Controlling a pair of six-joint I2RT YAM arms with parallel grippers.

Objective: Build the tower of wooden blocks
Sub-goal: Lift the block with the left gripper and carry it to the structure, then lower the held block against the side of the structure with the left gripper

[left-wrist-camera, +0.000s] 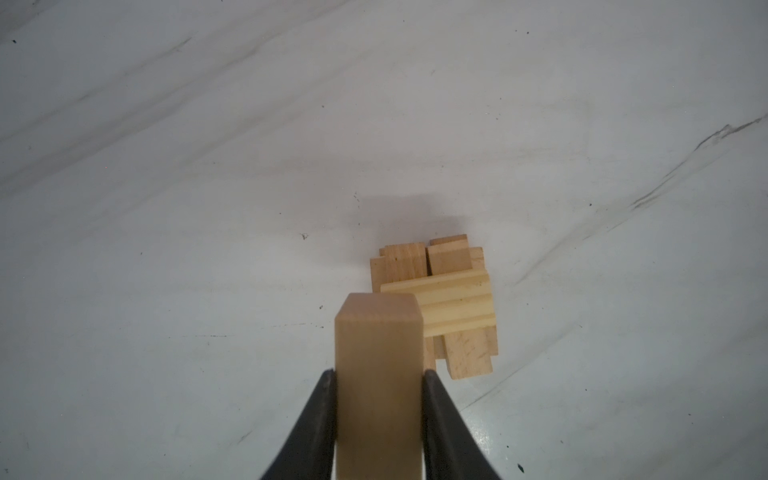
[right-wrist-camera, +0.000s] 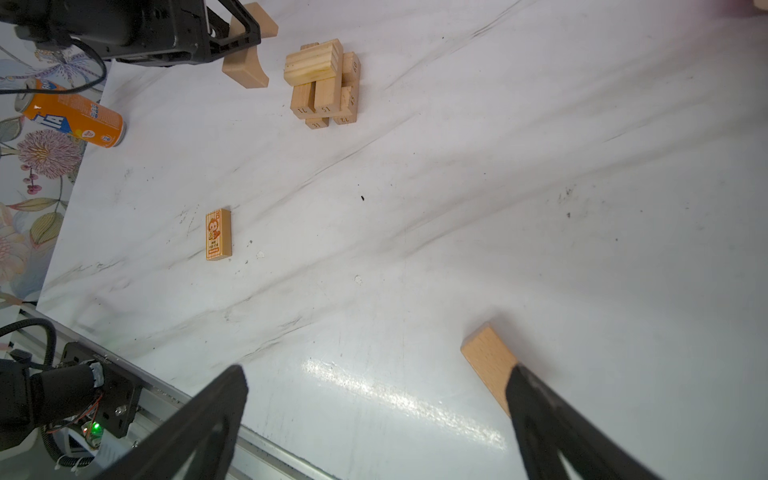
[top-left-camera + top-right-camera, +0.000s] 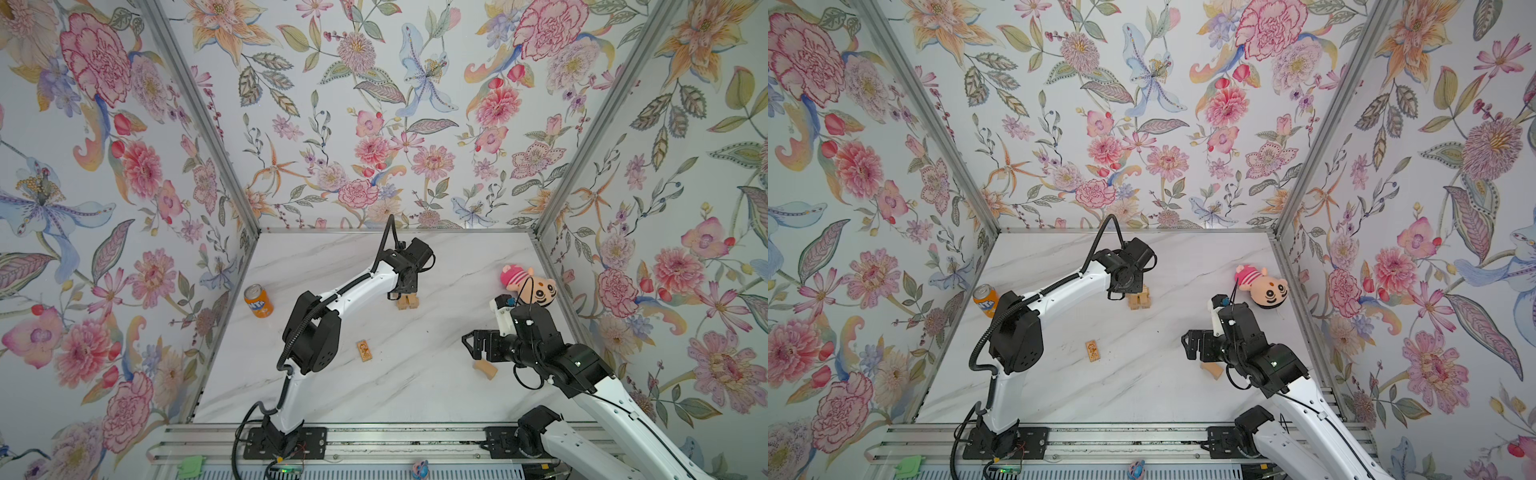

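bench: white marble-look top carrying everything; a bare stretch lies between the two pincers.
left pincer: clamped on a plain wood piece and hanging just above the stack, judged lined up for a placement.
right pincer: fingers wide apart, nothing between them, well above the bench; judged ready for the next pick.
plush doll: beyond the right pincer; no part of the job.
soda can: well apart from the left pincer; unrelated.
tower: directly under the left pincer, in crossed layers; a ridged block covers part of the top, and the open part is the likely seat.
held block: gripped by its sides, free end down.
curved block: just beside one right-pincer finger; nearest pick.
printed block: flat, print up, left of both pincers, near neither.
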